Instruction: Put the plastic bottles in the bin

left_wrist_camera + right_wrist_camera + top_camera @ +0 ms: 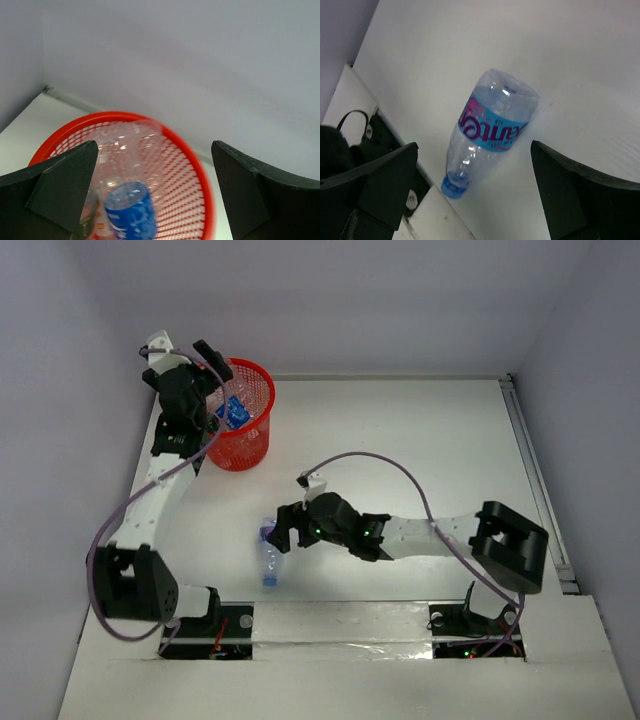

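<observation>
**Bottles, bin and two end effectors: state of stock**

Hard to make out:
- Bin contents. In the overhead view only a patch of blue [236, 412] shows through the mesh, and no count of bottles is possible.
- In the left wrist view the clear bottle [131, 155] below the left end effector [154, 150] is motion-blurred. A second item with a red-and-white label [96, 226] is mostly hidden behind one finger and cut off by the picture's edge.
- In the overhead view the right end effector [280, 530] covers the upper part of the bottle on the counter [400, 440].

Task items:
- Bin [250, 390]: a round red mesh basket standing directly under the left end effector, its rim [200, 170] arcing between the fingers.
- Blurred bottle: clear and ribbed, with a blue label, lying inside the rim.
- Counter bottle [490, 125]: clear and crinkled, with a light-blue label in magenta lettering and a blue cap. It lies on its side beneath and between the right end effector's fingers, cap end nearer the left finger, touching neither.

End effectors:
- Left: jaws spread wide, gripping nothing.
- Right [474, 150]: jaws spread wide, gripping nothing.
</observation>
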